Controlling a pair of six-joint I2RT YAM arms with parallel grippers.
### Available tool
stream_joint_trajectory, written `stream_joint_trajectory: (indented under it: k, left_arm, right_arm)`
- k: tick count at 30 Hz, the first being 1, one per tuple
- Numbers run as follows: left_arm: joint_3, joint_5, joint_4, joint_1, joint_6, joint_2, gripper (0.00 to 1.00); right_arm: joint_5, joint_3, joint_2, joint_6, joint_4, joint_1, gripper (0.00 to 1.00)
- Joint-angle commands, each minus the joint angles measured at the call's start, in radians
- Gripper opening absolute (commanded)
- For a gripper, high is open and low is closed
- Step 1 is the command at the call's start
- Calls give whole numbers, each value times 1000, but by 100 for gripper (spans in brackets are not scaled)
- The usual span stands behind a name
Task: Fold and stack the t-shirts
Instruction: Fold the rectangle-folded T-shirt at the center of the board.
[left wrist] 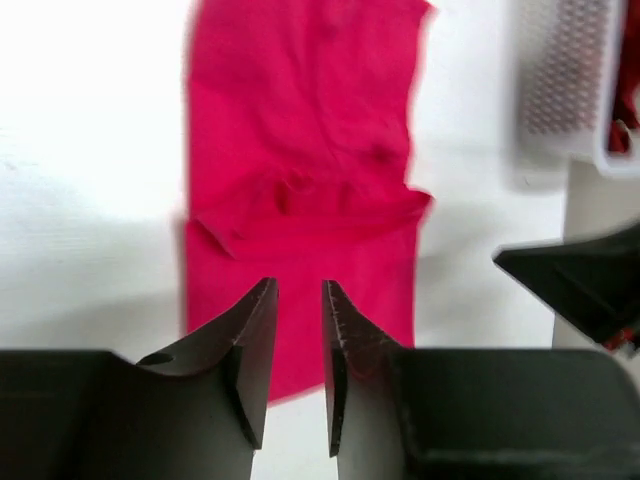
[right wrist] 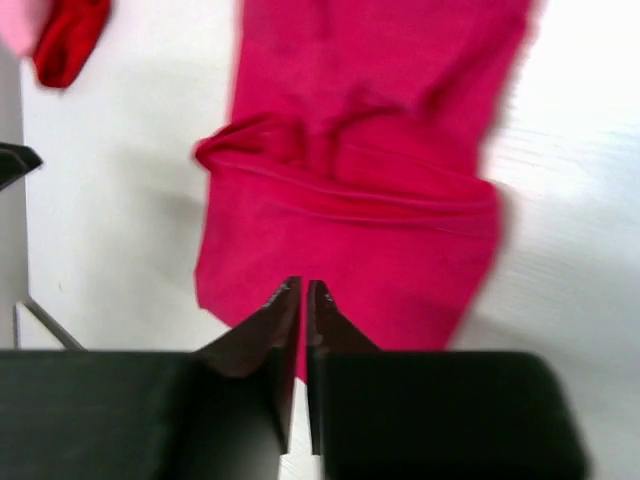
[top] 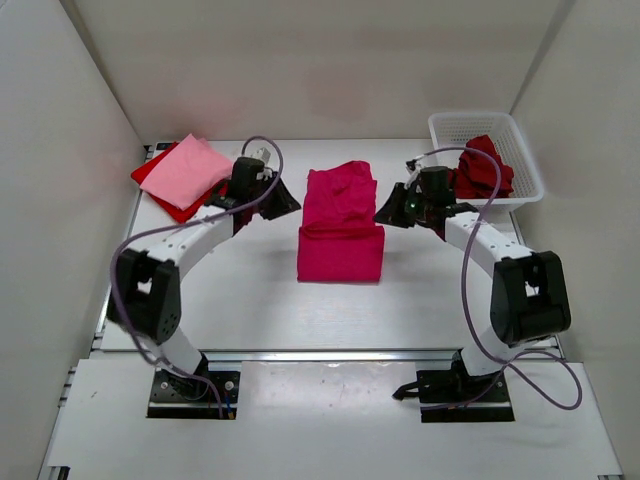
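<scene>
Top external view, hazards first. Could snag the magenta t-shirt (top: 340, 235) on lifting away: toothed tips close on both sides of it, soft cloth prone to cling. Could drag the doubled-over lower panel askew or flip it open, undoing the fold. Could also carry a fault forward: bunched and wrinkled along the crease in both wrist views, so likely to fold unevenly over that ridge and sit crooked on a stack. Could nudge the pile at the far left, light pink t-shirt (top: 190, 170) on bright red t-shirt (top: 143, 176), with a wide swing of the left arm, given the short gap to it.

Left fingers (left wrist: 255, 340): narrowly parted, nothing between. Right fingers (right wrist: 285, 325): parted by a mere slit, likewise empty.

Lies mid-table between the two arms, lower part folded up over the body, upper part spread toward the far side. Seen from above, flanked by left fingers just beside its left edge and right fingers just beside its right edge, level with the upper part; contact not discernible. Seen from each wrist, spreads out beyond the tips, near edge running just under them; touching or hovering, cannot tell. Leaves the dark red t-shirt (top: 485, 170) heaped in the white basket (top: 450, 135) at the far right, well apart from both, not yet folded.
</scene>
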Motion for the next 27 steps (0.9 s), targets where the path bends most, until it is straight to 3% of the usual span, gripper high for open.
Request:
stream_joint_trajectory:
  k: [1, 4, 10, 20, 27]
  left_arm:
    - [-199, 65, 107, -76, -45, -117, 32]
    - [-363, 96, 248, -116, -125, -130, 29]
    - [-450, 123, 327, -142, -142, -76, 28]
    - [-470, 82, 235, -135, -58, -32, 29]
    - [-471, 54, 187, -122, -23, -48, 30]
  right_arm:
    - [13, -17, -32, -34, 24, 74, 0]
    - [-27, 1, 54, -30, 36, 118, 0]
    - [-61, 52, 210, -14, 68, 163, 0]
    - [14, 181, 388, 31, 137, 121, 1]
    - [-55, 239, 453, 205, 284, 46, 0]
